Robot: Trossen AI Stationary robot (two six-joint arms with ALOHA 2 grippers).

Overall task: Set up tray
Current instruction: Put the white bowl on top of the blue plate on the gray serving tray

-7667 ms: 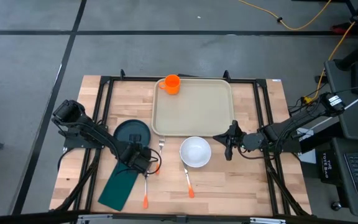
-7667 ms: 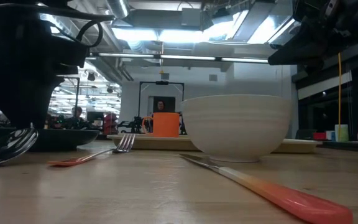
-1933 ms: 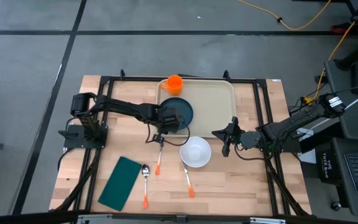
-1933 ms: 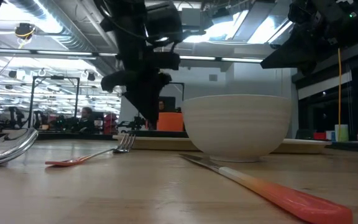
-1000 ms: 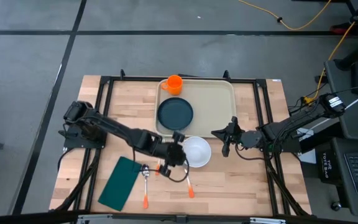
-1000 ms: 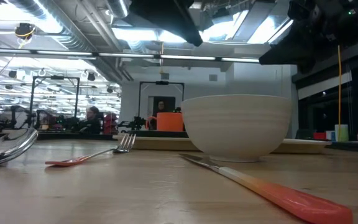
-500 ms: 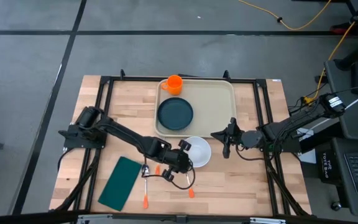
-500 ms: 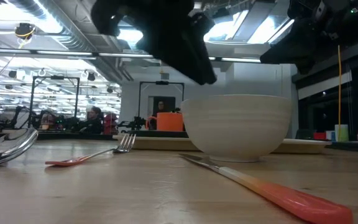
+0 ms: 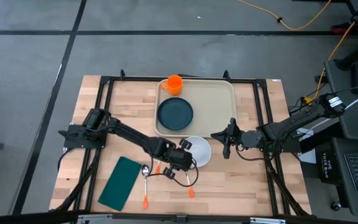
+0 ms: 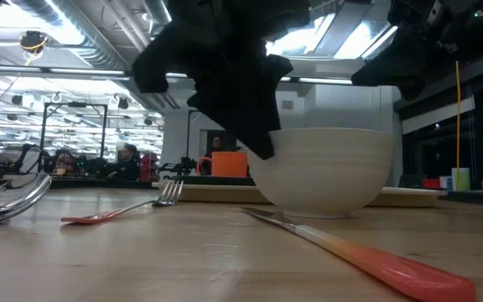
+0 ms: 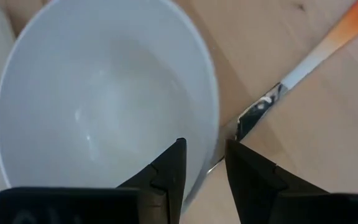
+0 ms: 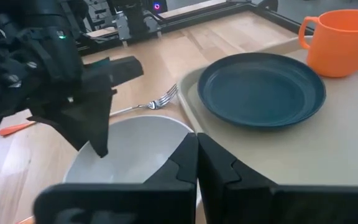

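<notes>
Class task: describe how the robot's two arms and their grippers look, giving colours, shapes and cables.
Both arms are black, slim and jointed. The left gripper ends in two dark wedge-shaped fingers; a thin black cable loops beneath it. The right gripper is equally dark, with black cables along its arm.

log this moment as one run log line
left gripper: open, straddling bowl rim | right gripper: shut, waiting beside bowl | tray: holds plate, cup

Bowl rim between your left fingers
Your left gripper [image 11: 202, 163] straddles the bowl [image 11: 104, 93] rim; the knife [image 11: 303, 62] lies just outside.
</notes>
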